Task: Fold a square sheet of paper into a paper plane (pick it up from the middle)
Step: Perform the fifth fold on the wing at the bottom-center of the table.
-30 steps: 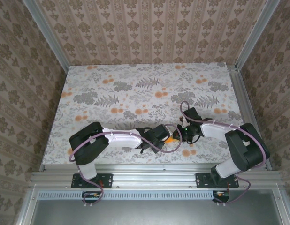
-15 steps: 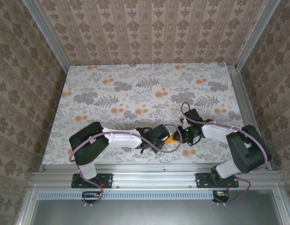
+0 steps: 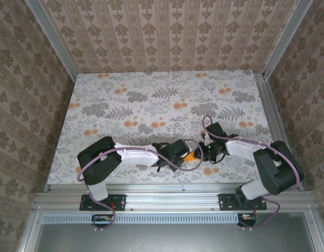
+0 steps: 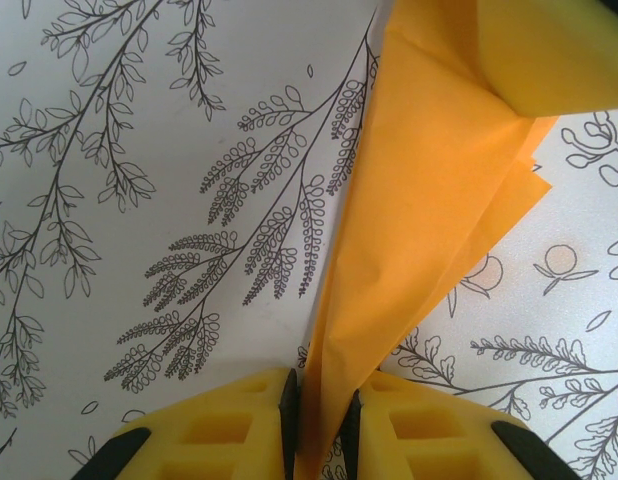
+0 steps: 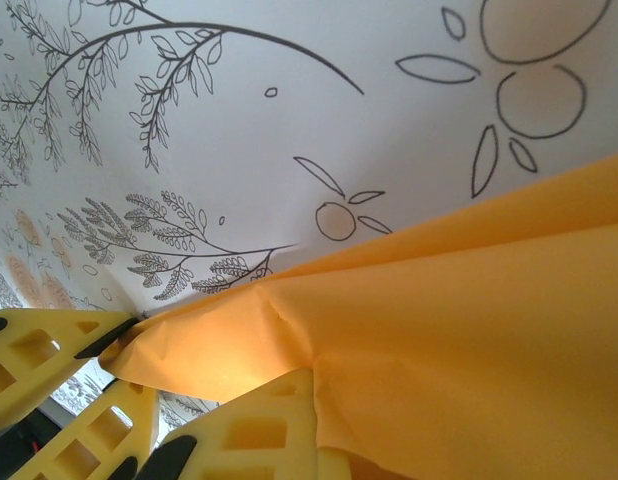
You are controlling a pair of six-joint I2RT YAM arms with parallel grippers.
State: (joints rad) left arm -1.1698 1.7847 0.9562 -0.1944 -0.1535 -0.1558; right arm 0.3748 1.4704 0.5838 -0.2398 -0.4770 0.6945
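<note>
Left arm [image 3: 130, 155] lies low across the near part of the surface [image 3: 151, 100], reaching in toward the middle. Left fingers [image 3: 186, 153] stand narrow, clamped on the orange paper [image 3: 192, 156].

Left wrist view: two yellow fingers [image 4: 239, 435] nearly meet at the bottom edge. A tapering end of the paper [image 4: 419, 220] is pinched in the slit between them. From there it widens upward and to the right in several layers. A long straight fold runs along its left side, and a stepped loose edge shows on the right. Fern and flower print of the surface lies behind it. Whether the paper touches the surface cannot be told.

From above, the paper shows as a small orange wedge between the two wrists, near the front edge and a little right of centre.

Right fingers [image 3: 200, 153] face the left ones at close range and are closed tight on the same paper.

Right wrist view: a bunched, wrinkled corner [image 5: 199, 350] is gripped between the yellow fingers [image 5: 49, 350]. The rest of the paper spreads smooth toward the lower right.

Right arm [image 3: 246, 147] bends back to its base at the right. Patterned walls [image 3: 162, 31] stand on three sides.
</note>
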